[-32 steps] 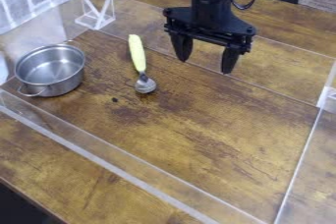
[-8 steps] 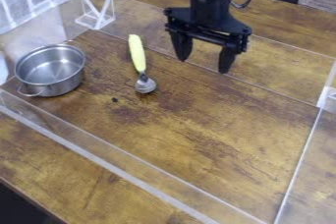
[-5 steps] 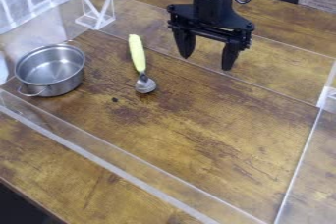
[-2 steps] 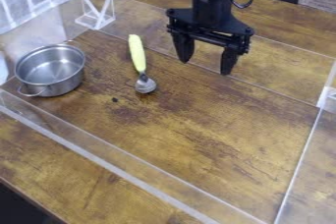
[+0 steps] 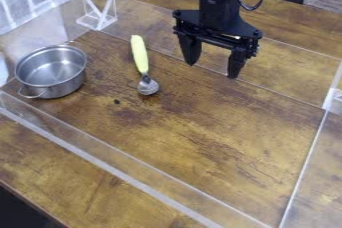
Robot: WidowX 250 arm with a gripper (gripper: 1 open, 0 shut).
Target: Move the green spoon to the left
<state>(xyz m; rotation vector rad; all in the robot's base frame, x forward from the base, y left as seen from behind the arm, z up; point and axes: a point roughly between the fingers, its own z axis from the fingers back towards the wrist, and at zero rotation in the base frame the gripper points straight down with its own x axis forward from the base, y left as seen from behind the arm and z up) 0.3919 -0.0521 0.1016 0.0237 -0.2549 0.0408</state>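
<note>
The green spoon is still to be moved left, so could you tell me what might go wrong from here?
The steel bowl sits on the picture's left of the green spoon, so a long slide that way might bump it. The spoon's handle is slim and lies flat on the table, so the open hand could close above it or miss it.
</note>
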